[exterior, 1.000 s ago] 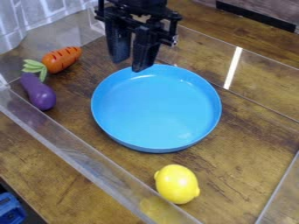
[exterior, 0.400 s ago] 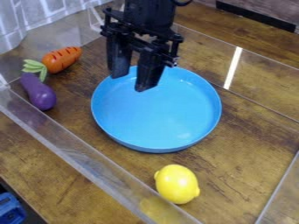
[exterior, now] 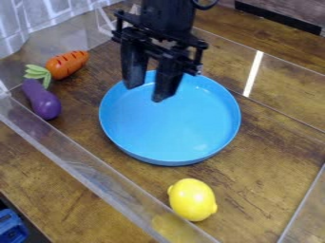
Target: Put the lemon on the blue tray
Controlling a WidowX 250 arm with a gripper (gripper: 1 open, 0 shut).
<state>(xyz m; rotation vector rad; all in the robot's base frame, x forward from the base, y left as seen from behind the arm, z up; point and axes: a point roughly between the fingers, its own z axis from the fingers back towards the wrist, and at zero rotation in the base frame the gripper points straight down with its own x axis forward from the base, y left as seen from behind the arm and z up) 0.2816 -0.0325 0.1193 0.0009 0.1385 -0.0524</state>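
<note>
The lemon [exterior: 192,199], small, glossy and yellow, lies on the wooden table in front of the blue tray [exterior: 191,123] and apart from its rim. The round tray sits mid-table with nothing in it. My black gripper [exterior: 147,91] points straight down over the tray's back left part, well away from the lemon. Its two fingers [exterior: 132,74] stand apart with a clear gap, and nothing is held between them.
An orange carrot [exterior: 66,64] with a green top and a purple eggplant [exterior: 41,100] lie at the left. Clear plastic walls [exterior: 76,171] run along the front left and the right side of the table.
The gripper's fingers have stayed about as far apart as before. The hand has drifted a little right and toward the tray's middle. The lemon has not moved.
</note>
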